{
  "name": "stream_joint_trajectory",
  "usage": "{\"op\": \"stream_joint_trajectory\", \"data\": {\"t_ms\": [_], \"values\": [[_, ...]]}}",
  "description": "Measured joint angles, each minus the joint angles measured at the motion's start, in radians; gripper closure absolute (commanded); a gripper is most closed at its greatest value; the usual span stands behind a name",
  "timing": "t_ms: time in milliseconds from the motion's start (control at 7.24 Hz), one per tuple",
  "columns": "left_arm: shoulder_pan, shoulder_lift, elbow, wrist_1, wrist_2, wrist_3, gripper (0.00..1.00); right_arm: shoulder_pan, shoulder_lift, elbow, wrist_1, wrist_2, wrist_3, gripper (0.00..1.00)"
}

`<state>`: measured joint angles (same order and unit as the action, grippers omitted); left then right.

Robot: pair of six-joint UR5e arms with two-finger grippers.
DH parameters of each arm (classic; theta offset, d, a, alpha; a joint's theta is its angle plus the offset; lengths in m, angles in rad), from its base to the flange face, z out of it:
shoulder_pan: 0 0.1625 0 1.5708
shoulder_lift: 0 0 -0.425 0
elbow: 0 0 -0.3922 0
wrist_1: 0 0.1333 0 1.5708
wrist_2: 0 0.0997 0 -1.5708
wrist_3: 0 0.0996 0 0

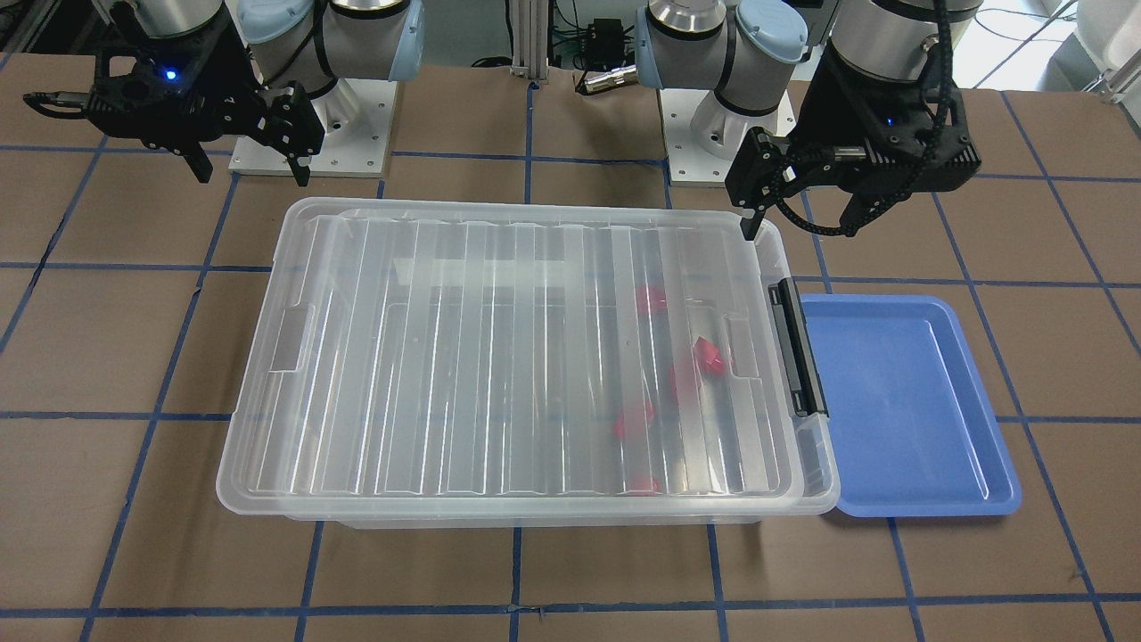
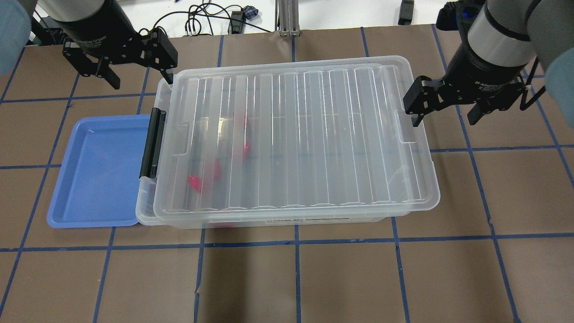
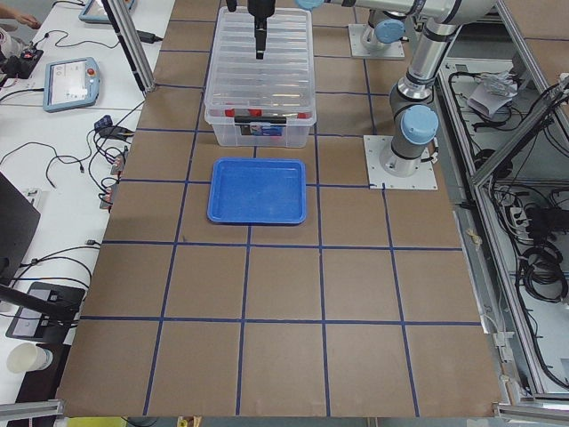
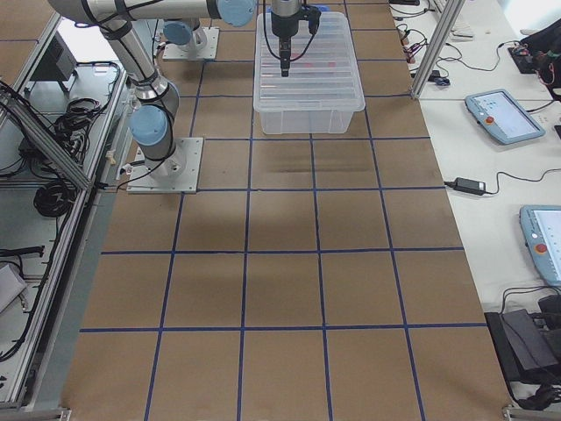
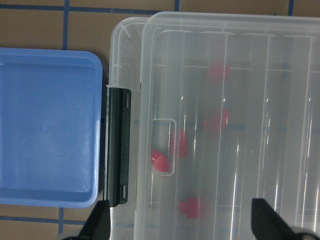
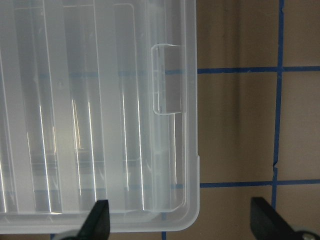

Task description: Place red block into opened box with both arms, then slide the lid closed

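Observation:
The clear box [image 2: 144, 219] stands mid-table with its black latch bar [image 2: 152, 143] on the end toward my left arm. The ribbed lid [image 2: 296, 134] lies on top, shifted slightly toward my right arm, so a narrow strip by the latch stays uncovered. Several red blocks [image 2: 195, 182] [image 5: 160, 161] show through the lid near the latch end. My left gripper [image 2: 139, 76] [image 5: 181, 227] hovers open over the middle of the latch end. Open too, my right gripper [image 2: 445, 114] [image 6: 181, 227] hangs above the lid's other short end, holding nothing.
A blue tray [image 2: 98, 170] lies against the latch end of the box, with nothing in it. Brown table paper with blue grid lines surrounds the box. The arm bases [image 1: 312, 125] stand behind the box on the robot's side.

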<state>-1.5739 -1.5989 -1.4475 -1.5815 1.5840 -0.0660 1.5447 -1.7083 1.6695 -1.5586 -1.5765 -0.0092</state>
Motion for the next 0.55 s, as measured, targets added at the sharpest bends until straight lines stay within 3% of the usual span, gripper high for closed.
{"op": "stream_joint_trajectory", "data": {"t_ms": [552], "values": [[0.0, 0.002, -0.002, 0.0, 0.002, 0.0, 0.0, 0.0, 0.0, -0.009, 0.0, 0.001, 0.0, 0.0]]}}
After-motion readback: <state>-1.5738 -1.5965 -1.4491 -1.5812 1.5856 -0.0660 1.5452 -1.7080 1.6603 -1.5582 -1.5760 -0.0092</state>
